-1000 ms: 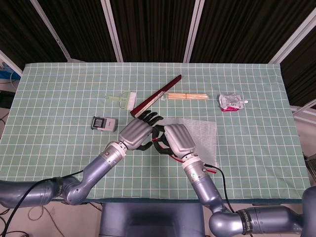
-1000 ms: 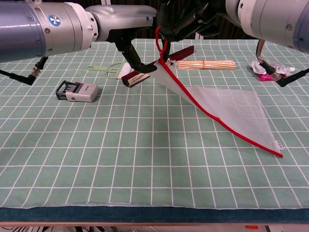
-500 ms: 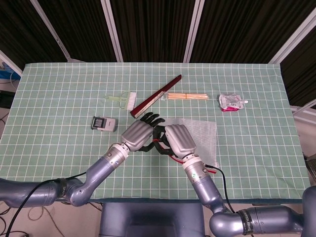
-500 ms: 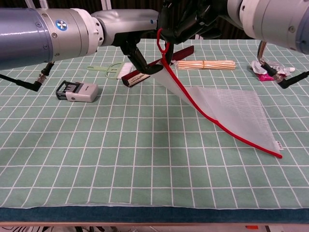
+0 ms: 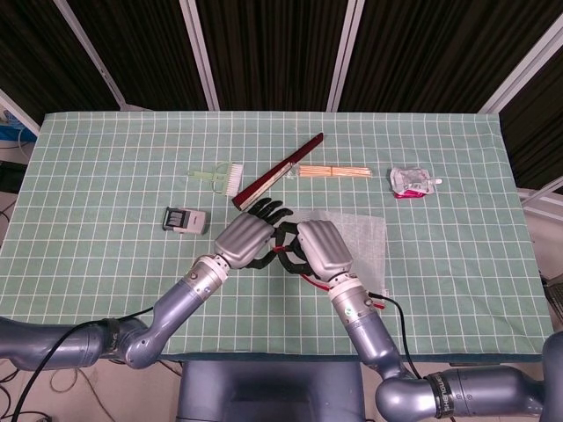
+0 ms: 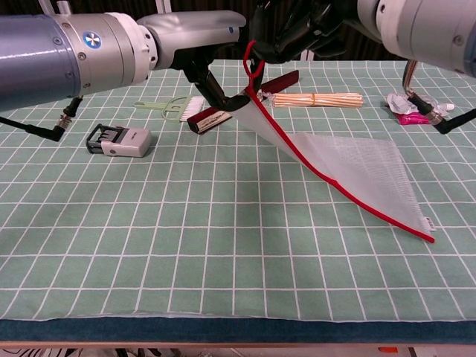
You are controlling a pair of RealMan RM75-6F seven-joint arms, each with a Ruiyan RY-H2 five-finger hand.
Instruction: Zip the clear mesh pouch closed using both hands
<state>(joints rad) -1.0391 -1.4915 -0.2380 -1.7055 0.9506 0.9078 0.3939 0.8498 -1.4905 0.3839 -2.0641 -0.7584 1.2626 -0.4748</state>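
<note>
The clear mesh pouch (image 6: 357, 169) with its red zipper edge (image 6: 312, 165) lies right of the table's middle, its left corner lifted off the cloth. My right hand (image 6: 297, 26) hangs above that corner and holds the red zipper pull loop (image 6: 251, 61). My left hand (image 6: 201, 41) reaches in from the left, and its fingertips (image 6: 223, 98) pinch the raised corner of the pouch just under the loop. From the head view, the left hand (image 5: 246, 239) and right hand (image 5: 324, 251) sit side by side over the pouch (image 5: 361, 236), hiding its left end.
Behind the hands lie a dark red flat stick (image 5: 277, 171), a green-handled brush (image 5: 215, 176), a bundle of wooden skewers (image 5: 334, 171) and a small packet (image 5: 412, 182). A grey stamp (image 5: 186, 220) sits to the left.
The right hand has drifted a little to the right with the pull loop. The left fingertips have closed in on the raised pouch corner. The pouch lies much as before.
</note>
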